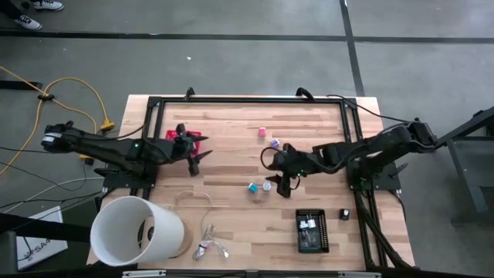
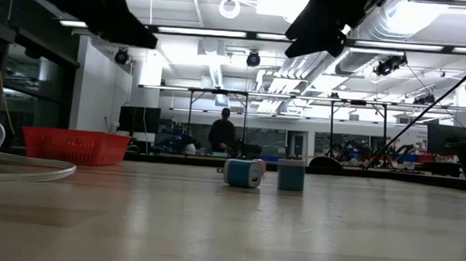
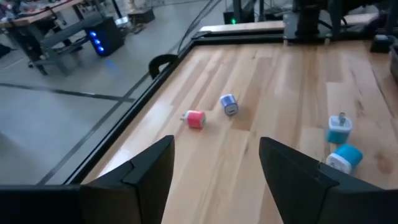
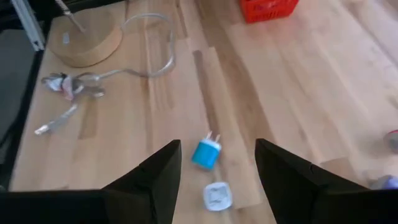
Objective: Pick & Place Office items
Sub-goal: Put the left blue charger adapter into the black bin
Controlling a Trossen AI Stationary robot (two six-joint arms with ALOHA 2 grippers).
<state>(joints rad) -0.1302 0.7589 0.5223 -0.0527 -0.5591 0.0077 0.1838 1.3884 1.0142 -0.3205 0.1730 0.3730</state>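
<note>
High view lays out the whole slatted wooden table (image 1: 231, 162): the left gripper (image 1: 197, 157) hangs beside a red mesh basket (image 1: 187, 140) near the left edge, and the right gripper (image 1: 283, 184) hovers mid-table, just beside a teal charger plug (image 1: 252, 188) and a white one (image 1: 267, 186). Both grippers have their jaws part open with nothing between them. A pink plug (image 1: 262, 132) and a purple-white plug (image 1: 275, 143) lie nearer the far edge, well apart from the teal pair. A black tray (image 1: 312, 231) holding small pieces sits at the near right, with a small black block (image 1: 344, 215) beside it. A big white tub (image 1: 137, 231) lies tipped at the near left, next to a clear cable loop (image 1: 193, 198) and a silvery clump (image 1: 208, 249).

Right wrist view shows the teal plug's two metal prongs (image 4: 213, 137) and the white plug's rounded square face (image 4: 217, 196). Left wrist view shows the pink plug (image 3: 195, 119) as a glossy cube. Low view adds a person (image 2: 222, 133) standing far behind the table.
</note>
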